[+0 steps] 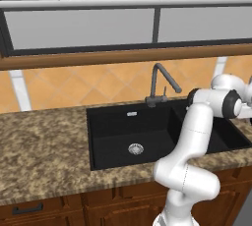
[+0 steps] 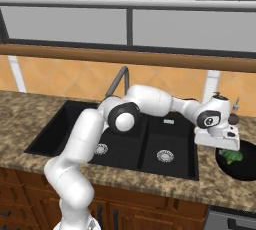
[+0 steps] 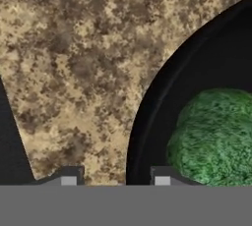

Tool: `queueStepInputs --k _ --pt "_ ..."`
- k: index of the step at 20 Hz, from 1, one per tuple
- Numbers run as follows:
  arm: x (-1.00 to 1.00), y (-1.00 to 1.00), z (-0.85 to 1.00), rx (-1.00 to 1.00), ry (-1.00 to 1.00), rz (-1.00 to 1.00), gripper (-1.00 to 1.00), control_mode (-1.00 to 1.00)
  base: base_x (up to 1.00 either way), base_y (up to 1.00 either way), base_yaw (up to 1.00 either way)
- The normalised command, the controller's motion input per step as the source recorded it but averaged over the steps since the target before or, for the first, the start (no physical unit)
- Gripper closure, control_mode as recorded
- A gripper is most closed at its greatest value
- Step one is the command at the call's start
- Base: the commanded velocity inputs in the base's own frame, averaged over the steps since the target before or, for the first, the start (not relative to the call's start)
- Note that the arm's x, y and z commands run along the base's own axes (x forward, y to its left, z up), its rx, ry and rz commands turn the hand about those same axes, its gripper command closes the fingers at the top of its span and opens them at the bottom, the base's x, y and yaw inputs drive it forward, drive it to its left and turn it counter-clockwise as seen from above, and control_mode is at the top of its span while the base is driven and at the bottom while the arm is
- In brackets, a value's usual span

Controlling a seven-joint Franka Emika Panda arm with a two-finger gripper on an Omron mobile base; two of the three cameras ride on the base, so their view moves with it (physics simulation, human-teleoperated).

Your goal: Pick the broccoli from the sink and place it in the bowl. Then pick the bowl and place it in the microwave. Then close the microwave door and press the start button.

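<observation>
Broccoli (image 2: 231, 156) lies in bowl (image 2: 248, 170) beneath open gripper (image 2: 229, 148).

Flat, even rendered light, no glare; soft low-resolution blur throughout (worst in the close hand view), shadows barely visible.

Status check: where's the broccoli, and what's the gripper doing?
Gripper open over bowl rim. Broccoli in bowl, not gripped. Nothing in the way.

Nothing here can be read — no words, brands, numbers or signs on anything. The small pale tag on the back wall of the sink (image 1: 131, 114) is too blurred to make out.
</observation>
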Motion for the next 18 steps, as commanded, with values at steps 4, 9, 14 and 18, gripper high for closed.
queueStepInputs --k 4,9,14,18 --pt "-0.01 0.00 -0.43 0.01 0.00 0.00 1.00 -1.00 0.00 0.00 0.00" --pt "0.00 0.00 -0.11 0.00 0.00 0.00 1.00 -1.00 0.00 0.00 0.00" --pt "-0.20 0.07 0.07 0.00 -0.02 0.00 1.00 -1.00 0.00 0.00 0.00" --pt "-0.91 0.23 0.36 -0.05 -0.04 0.06 1.00 -1.00 0.00 0.00 0.00"
